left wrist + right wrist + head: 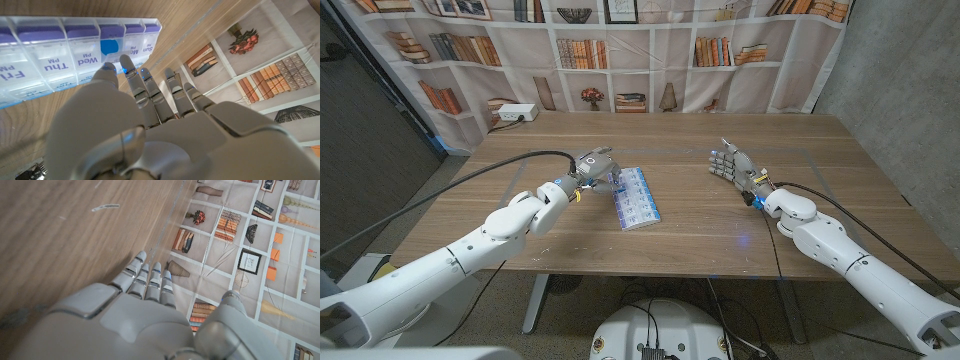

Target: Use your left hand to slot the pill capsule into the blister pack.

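Left hand [592,167] left of centre, fingertips [125,62] down at the far end of the weekly pill organizer [636,199], by the Wed and Mon lids; grip impossible to tell. Capsule not made out. Right hand [735,165], right of centre, fingers spread, holding nothing above the surface [720,235].

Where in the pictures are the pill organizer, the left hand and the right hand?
pill organizer [636,201]: head view, on its lids mid-row.
left hand [592,167]: head view, on the hand's back, at the organizer's far end.
right hand [732,164]: head view, on the raised hand's middle.
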Controlling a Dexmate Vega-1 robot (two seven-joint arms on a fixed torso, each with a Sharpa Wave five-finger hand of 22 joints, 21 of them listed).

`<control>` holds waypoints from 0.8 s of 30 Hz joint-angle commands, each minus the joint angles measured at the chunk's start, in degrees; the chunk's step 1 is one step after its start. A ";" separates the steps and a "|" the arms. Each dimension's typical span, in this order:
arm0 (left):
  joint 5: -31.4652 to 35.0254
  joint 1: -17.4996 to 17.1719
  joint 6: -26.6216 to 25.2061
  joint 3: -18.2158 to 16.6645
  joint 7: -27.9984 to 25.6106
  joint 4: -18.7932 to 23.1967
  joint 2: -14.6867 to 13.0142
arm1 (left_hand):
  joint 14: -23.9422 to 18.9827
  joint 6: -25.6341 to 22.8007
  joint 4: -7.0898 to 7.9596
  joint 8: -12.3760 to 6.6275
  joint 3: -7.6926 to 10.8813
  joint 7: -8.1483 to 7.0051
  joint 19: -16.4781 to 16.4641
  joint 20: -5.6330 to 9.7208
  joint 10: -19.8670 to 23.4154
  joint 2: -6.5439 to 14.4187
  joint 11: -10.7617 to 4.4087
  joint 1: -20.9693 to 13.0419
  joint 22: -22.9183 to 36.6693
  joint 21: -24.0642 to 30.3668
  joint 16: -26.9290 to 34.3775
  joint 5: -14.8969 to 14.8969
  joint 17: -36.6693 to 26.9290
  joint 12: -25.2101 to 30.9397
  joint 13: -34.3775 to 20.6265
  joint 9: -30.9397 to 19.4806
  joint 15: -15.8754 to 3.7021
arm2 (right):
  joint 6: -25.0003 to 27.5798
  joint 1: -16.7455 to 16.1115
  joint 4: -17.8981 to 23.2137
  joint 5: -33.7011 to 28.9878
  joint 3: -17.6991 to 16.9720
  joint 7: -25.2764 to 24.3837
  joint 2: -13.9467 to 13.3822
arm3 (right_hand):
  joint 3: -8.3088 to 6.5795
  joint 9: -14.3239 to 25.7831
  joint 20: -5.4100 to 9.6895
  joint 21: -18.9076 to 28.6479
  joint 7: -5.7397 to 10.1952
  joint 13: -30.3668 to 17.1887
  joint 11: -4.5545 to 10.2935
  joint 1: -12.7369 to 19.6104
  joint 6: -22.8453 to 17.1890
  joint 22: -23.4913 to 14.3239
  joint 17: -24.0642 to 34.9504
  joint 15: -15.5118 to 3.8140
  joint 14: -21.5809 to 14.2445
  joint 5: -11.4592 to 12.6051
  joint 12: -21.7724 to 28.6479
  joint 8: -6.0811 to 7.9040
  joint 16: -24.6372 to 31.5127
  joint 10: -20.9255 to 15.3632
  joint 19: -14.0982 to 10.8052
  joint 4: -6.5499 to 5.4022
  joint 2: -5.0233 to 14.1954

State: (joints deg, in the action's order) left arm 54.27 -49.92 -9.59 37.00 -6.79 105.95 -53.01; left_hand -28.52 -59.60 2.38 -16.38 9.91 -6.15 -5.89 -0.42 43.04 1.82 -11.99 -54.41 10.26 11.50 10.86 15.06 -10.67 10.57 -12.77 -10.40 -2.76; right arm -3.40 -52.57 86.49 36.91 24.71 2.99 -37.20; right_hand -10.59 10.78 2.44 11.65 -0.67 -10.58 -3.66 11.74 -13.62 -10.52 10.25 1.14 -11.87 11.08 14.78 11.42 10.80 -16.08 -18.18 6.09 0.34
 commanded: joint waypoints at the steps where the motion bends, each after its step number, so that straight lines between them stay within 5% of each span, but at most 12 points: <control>1: -0.35 0.46 0.38 0.36 -0.93 -0.89 0.08 | 0.16 0.73 0.12 0.38 0.19 -0.15 0.07 -0.08 -0.59 -0.19 -0.09 0.01 0.29 0.00 -0.05 0.33 -0.11 0.02 -0.17 -0.07 -6.86 | 0.06 0.08 0.28 -0.25 0.02 -0.46 0.14 | 0.02 0.30 0.21 0.03 0.52 -0.09 -0.09 0.31 -0.17 -0.15 0.23 0.10 -0.18 0.23 -0.35 0.02 -0.08 -0.59 -0.28 0.07 0.47; 9: -0.40 0.18 -0.33 0.54 -0.42 -0.61 0.02 | 0.79 0.99 0.17 0.64 0.22 -0.50 0.24 -0.02 -1.18 -0.29 -0.08 0.07 0.29 -0.01 -0.17 0.38 -0.12 0.07 -0.17 -0.08 -6.81 | 0.25 0.24 0.28 -0.30 0.11 -0.30 0.05 | 0.05 0.32 0.17 0.03 0.55 -0.10 0.05 0.30 -0.22 -0.16 0.23 0.08 -0.14 0.23 -0.40 0.04 -0.10 -0.69 -0.29 0.07 0.47; 24: 0.05 0.24 -1.43 1.14 2.17 0.03 0.00 | 2.43 2.00 1.06 1.75 0.10 -3.36 1.34 -0.19 -3.28 -0.26 0.00 1.24 0.32 -0.14 -0.17 0.45 -0.21 -0.01 0.14 -0.02 -6.30 | 0.26 -0.06 0.62 -0.07 -0.10 -0.16 -0.24 | 0.15 0.34 0.13 0.03 0.61 -0.12 -0.19 0.22 -0.29 -0.16 0.24 0.08 -0.17 0.22 -0.48 0.08 -0.09 -0.87 -0.29 0.06 0.46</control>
State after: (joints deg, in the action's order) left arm 54.17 -49.76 -10.52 37.71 -6.15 105.79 -53.06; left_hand -26.57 -57.86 3.12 -14.92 9.97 -8.75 -4.95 -0.55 40.43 1.16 -12.04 -53.71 10.26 11.50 10.86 15.30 -10.82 10.57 -12.50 -10.41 -2.65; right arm -3.23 -52.37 86.78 36.68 24.77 2.80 -37.19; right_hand -10.59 10.77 2.44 11.65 -0.50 -10.57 -3.97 11.74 -13.80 -10.52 10.24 1.14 -11.87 11.08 14.37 11.43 10.80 -16.39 -18.18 6.09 0.34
